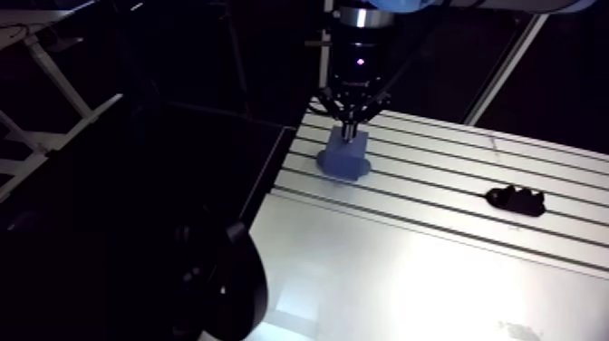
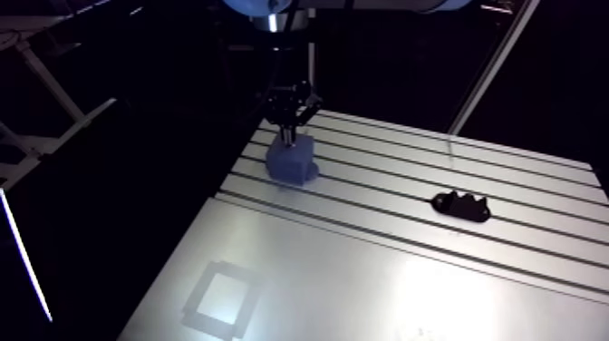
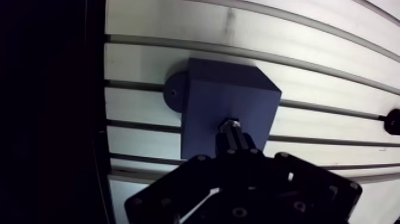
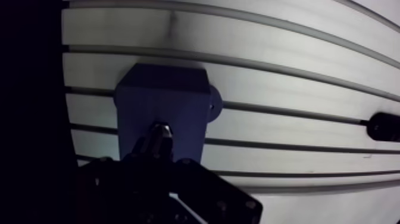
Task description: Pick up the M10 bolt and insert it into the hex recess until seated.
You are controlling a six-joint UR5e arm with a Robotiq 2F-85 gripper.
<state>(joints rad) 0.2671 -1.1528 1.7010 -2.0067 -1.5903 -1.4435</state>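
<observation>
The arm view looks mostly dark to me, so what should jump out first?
A blue block stands near one edge of the bright slotted table, with the arm's jaws straight above it. In the wrist view the jaws are shut on a metal bolt whose tip meets the block's top. A small black part lies apart, further along the table.

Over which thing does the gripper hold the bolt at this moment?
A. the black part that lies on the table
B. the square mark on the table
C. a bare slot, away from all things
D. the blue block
D: in the wrist view the gripper holds the bolt with its tip right at the top face of the blue block, and the black part lies well off to one side.
</observation>
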